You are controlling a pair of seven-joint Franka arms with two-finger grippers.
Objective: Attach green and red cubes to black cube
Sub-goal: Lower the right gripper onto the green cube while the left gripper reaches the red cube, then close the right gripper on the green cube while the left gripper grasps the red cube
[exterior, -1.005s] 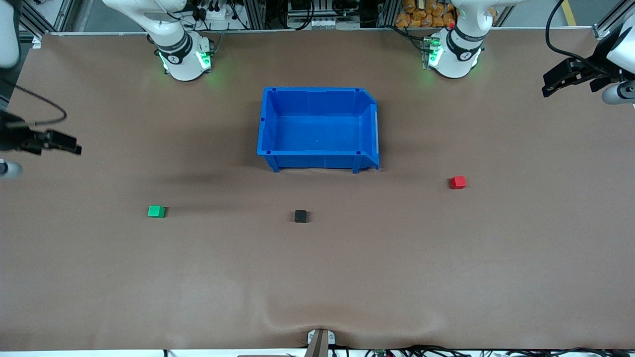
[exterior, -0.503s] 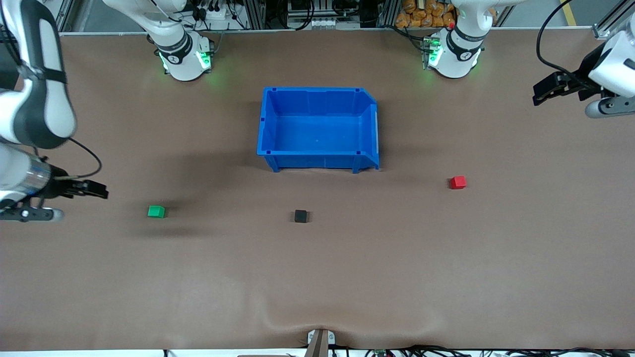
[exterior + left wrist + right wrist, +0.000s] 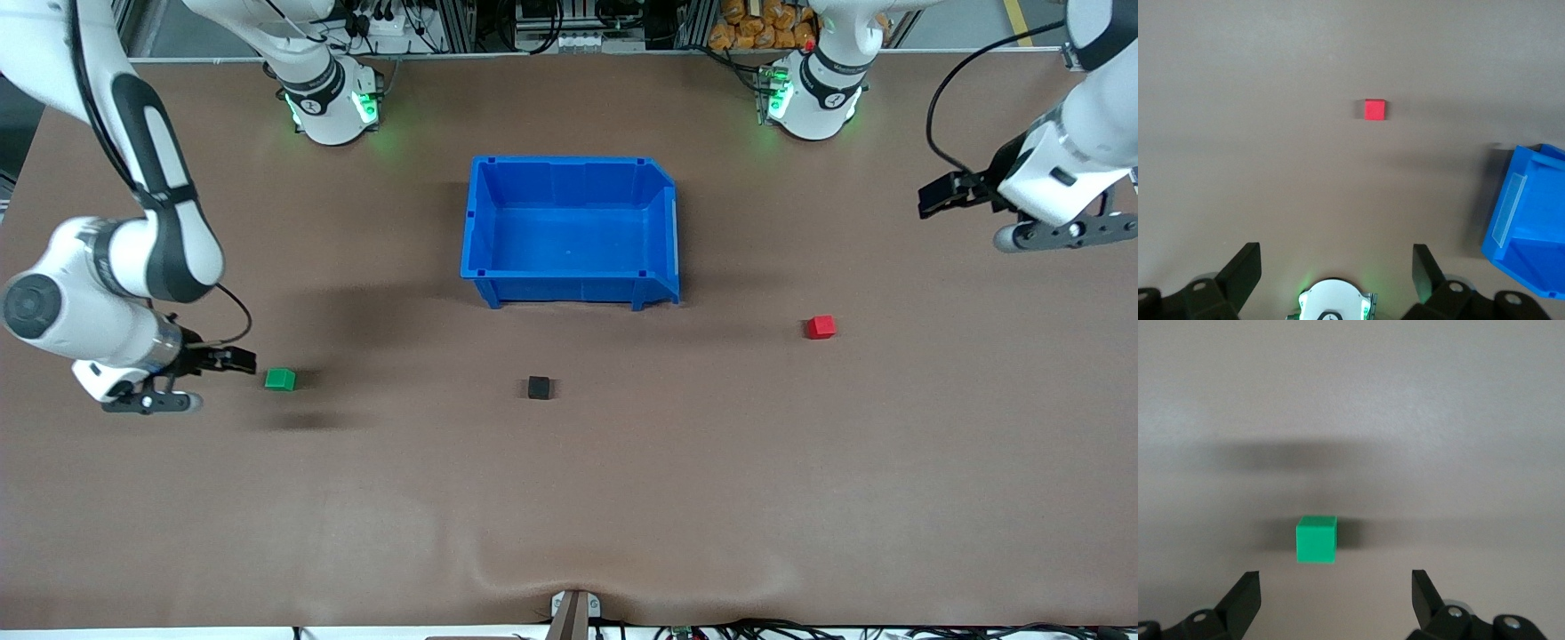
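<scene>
**Q:** Where did the three cubes lie on the brown table [image 3: 622, 498]?

**A:** The black cube [image 3: 538, 387] sat near the middle, nearer to the front camera than the blue bin [image 3: 569, 286]. The green cube [image 3: 279, 380] lay toward the right arm's end of the table, well apart from the black cube. The red cube [image 3: 821, 326] lay toward the left arm's end, slightly farther from the front camera than the other two. No cube touched another.

**Q:** How did the grippers stand?

**A:** The right gripper [image 3: 233, 360] was low over the table just beside the green cube, its fingers [image 3: 1245, 597] spread wide and empty; in the right wrist view the green cube [image 3: 1316, 539] appeared ahead of the gap, not yet between the fingers. The left gripper [image 3: 942, 194] hung over bare table at the left arm's end, well apart from the red cube [image 3: 1374, 109], its fingers [image 3: 1245, 270] likewise spread and holding nothing. A corner of the blue bin [image 3: 1528, 220] showed in the left wrist view.
</scene>
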